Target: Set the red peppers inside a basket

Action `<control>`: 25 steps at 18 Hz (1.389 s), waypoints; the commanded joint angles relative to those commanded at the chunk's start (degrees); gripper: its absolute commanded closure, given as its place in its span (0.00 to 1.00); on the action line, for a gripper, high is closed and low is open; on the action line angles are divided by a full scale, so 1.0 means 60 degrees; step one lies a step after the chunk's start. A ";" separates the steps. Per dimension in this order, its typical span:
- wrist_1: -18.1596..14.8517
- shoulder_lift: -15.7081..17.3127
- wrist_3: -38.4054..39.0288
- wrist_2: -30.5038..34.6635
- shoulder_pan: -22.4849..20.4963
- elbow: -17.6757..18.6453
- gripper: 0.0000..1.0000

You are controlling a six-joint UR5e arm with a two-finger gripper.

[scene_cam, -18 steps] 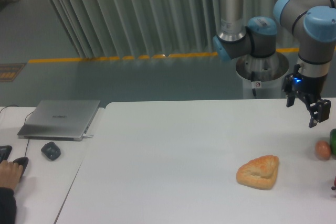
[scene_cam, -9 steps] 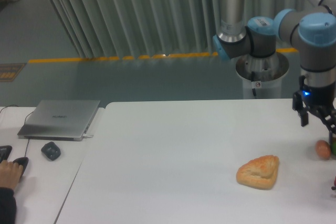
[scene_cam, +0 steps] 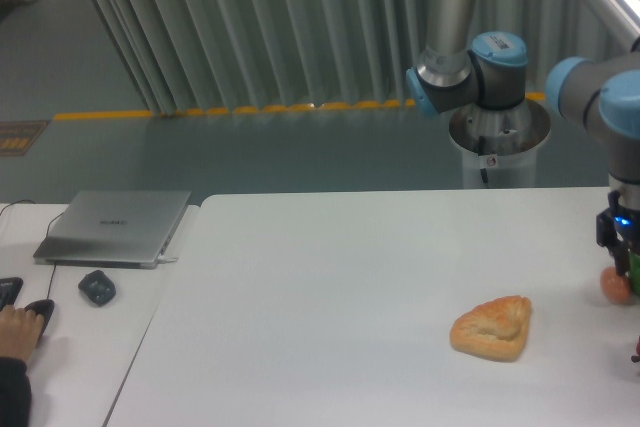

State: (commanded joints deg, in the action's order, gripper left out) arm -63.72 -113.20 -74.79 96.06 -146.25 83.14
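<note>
1. Grey corrugated wall panels and a floor with a yellow stripe fill the background behind a wide white bench [scene_cam: 330,297].
2. At the left of the frame lie a closed silver laptop [scene_cam: 115,227], a dark computer mouse [scene_cam: 97,288] and a person's hand [scene_cam: 18,325] on a second mouse.
3. At lower centre-right sits a golden, triangular bread pastry [scene_cam: 492,327], alone, with bare bench all round it.
4. At the right edge, the grey-and-blue robot arm [scene_cam: 470,57] reaches out of frame; its black tool [scene_cam: 625,247] is cut off by the border, so I cannot tell whether its fingers are spread or pressed together.
5. Just beside the tool sits a round orange-pink ball [scene_cam: 614,285], with a hint of green behind it.
6. The red peppers [scene_cam: 636,350] show only as a dark-red sliver at the lower right edge, below the tool and right of the pastry; their long axis cannot be read.
7. No basket is in view. By my judgement the coming move is downward, tight against ball and frame edge.
</note>
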 joint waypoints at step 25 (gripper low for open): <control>0.0234 -0.1231 0.0029 0.0557 -0.0088 0.0015 0.00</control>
State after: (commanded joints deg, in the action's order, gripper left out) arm -62.32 -120.59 -74.62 99.40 -146.78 83.23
